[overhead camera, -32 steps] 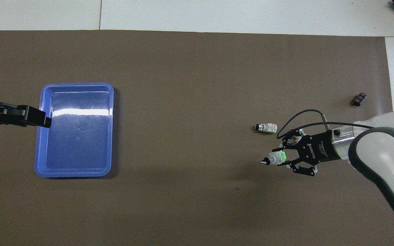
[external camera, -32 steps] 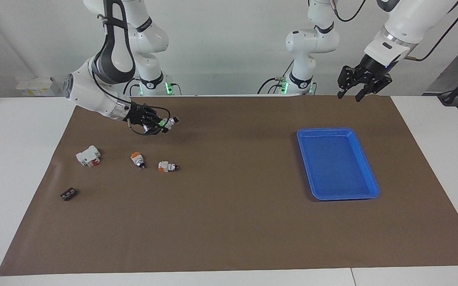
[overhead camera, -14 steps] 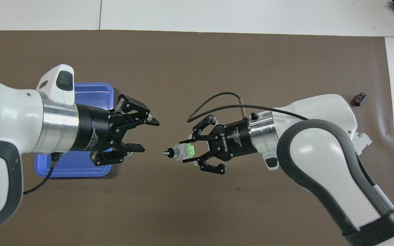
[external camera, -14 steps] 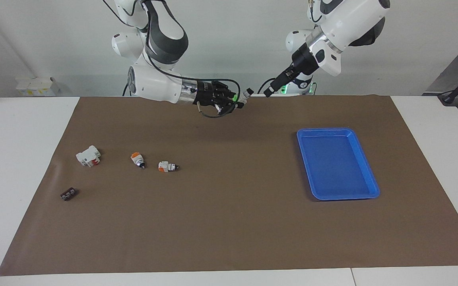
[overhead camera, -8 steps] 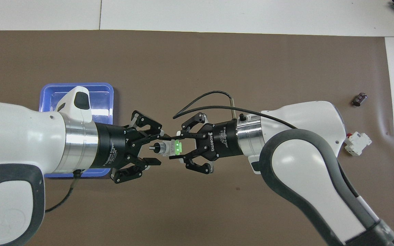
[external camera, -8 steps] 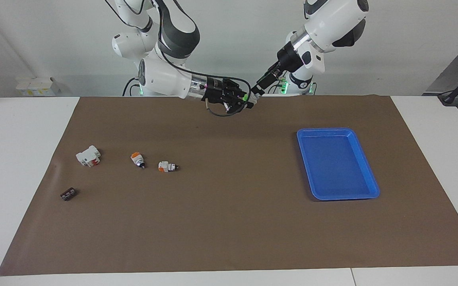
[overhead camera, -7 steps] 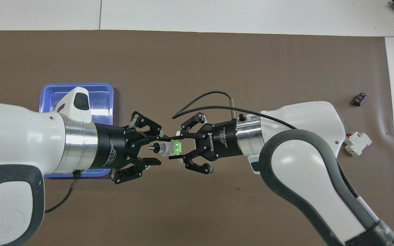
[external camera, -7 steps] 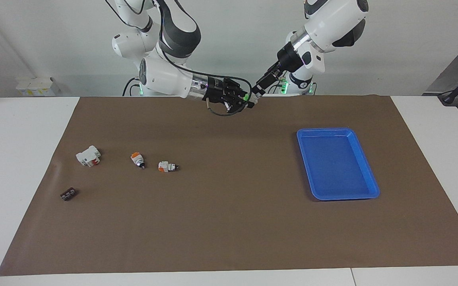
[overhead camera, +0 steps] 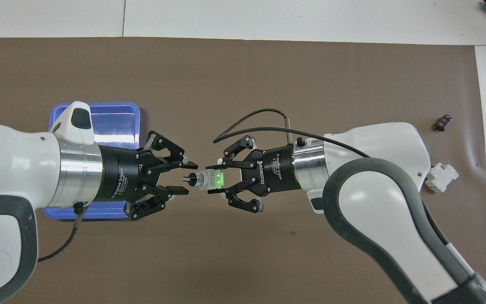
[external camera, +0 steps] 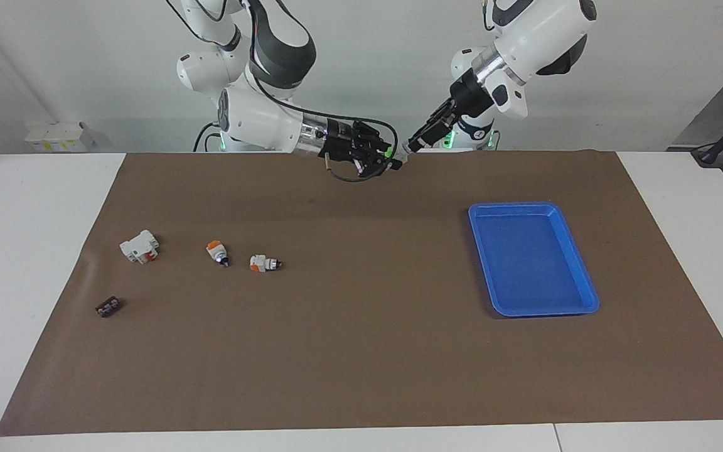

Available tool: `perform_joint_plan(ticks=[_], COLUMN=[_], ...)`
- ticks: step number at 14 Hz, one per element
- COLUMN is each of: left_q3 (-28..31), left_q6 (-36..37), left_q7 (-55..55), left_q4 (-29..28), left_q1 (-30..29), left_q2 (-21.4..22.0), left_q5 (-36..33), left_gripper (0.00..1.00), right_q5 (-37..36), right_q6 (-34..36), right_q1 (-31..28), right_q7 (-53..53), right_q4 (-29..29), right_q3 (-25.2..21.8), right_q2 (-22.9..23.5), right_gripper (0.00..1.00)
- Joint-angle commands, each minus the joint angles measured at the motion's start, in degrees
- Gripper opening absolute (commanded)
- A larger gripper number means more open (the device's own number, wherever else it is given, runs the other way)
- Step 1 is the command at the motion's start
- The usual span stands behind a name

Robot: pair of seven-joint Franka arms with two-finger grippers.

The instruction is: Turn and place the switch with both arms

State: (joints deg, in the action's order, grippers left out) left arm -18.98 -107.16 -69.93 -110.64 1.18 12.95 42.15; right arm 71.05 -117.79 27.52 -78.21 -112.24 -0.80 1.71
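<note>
The switch (overhead camera: 209,179) is held level in the air over the brown mat, between the two arms; it also shows in the facing view (external camera: 391,154). My right gripper (overhead camera: 214,177) (external camera: 384,158) is shut on its bright green end. Its black-and-silver knob tip points at my left gripper (overhead camera: 189,178) (external camera: 407,148). The left gripper is open, with one finger close on each side of the knob tip and a small gap at each.
A blue tray (external camera: 512,205) (overhead camera: 99,104) lies toward the left arm's end of the mat. Toward the right arm's end lie two orange-ended switches (external camera: 216,252) (external camera: 263,263), a white-and-red block (external camera: 139,246) (overhead camera: 440,177) and a small black part (external camera: 108,307) (overhead camera: 443,122).
My right gripper carried the switch up from the mat to the middle. My left arm swung in from the tray end to meet it, and its fingers have narrowed around the knob tip.
</note>
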Motion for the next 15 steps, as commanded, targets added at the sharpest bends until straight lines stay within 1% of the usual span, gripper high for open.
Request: perform_joint_plan(ticks=[1,2,3,4,5,13,15], left_q3=[0.0,0.08,0.08,0.08,0.08,0.0,-0.09], left_q6=[-0.86,-0.95,-1.21,-1.21,-1.3,-2.44,-2.44], left_q7=[-0.55,-0.21,0.06,0.15,0.24,-0.11,-0.11], left_q4=[-1.43,-1.34,-1.34,-1.25,-1.25,-1.6,-1.69], left_q1=[-0.92,-1.09,-1.18,-1.18,-1.18,-0.48,-0.39], left_q2=[1.47,1.47,1.47,1.38,1.38,1.47,1.55], left_q5=[1.35,1.35,1.35,1.35,1.35,1.35,1.35], left_gripper=[0.45,0.43,0.39,0.3,0.28,0.28,0.27], right_q5=[1.37,1.37,1.28,1.28,1.28,1.28,1.19], right_q6=[-0.24,-0.42,-0.33,-0.24,-0.33,-0.33,-0.42], right_q1=[-0.01,-0.01,-0.01,-0.01,-0.01,0.08,0.08], right_q7=[-0.8,-0.8,-0.8,-0.8,-0.8,-0.8,-0.89], right_q4=[0.44,0.35,0.35,0.35,0.35,0.27,0.26], right_q3=[-0.07,-0.07,-0.07,-0.07,-0.07,-0.07,-0.07], right_q2=[-0.04,-0.04,-0.04,-0.04,-0.04,-0.13,-0.13], right_gripper=[0.0,0.0,0.0,0.0,0.0,0.0,0.0])
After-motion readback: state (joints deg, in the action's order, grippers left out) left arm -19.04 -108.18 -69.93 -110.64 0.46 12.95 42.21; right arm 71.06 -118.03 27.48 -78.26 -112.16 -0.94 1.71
